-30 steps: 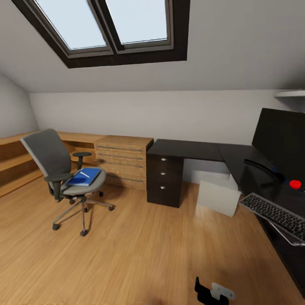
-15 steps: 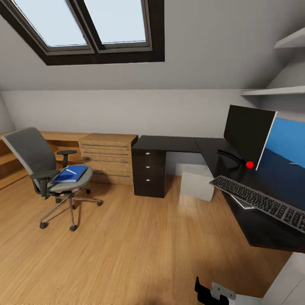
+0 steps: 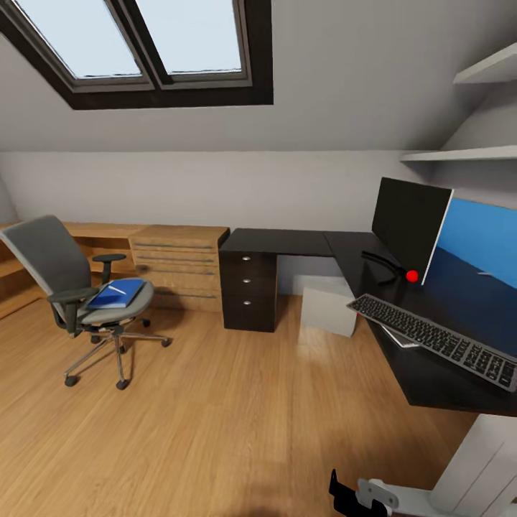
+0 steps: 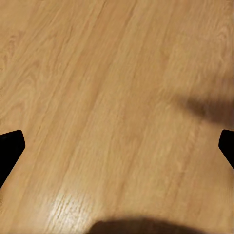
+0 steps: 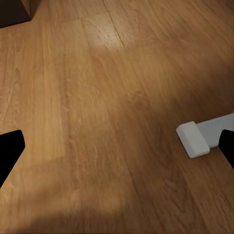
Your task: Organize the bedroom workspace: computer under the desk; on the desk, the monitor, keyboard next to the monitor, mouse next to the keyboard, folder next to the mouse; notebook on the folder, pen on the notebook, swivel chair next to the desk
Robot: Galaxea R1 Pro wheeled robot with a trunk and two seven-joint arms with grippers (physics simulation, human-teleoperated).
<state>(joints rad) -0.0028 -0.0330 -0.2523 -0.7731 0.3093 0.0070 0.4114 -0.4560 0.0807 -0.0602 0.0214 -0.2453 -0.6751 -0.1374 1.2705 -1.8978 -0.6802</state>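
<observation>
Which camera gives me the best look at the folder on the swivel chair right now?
The head view: the blue folder lies flat on the swivel chair seat, with a thin white pen on top. Both wrist views look down at bare wood floor, giving nothing of the folder.

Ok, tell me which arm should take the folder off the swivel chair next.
Left, probably. The folder lies on the swivel chair at the robot's left; the desk is to the right. The left pincer and right pincer both hang open over floor, so side decides.
</observation>
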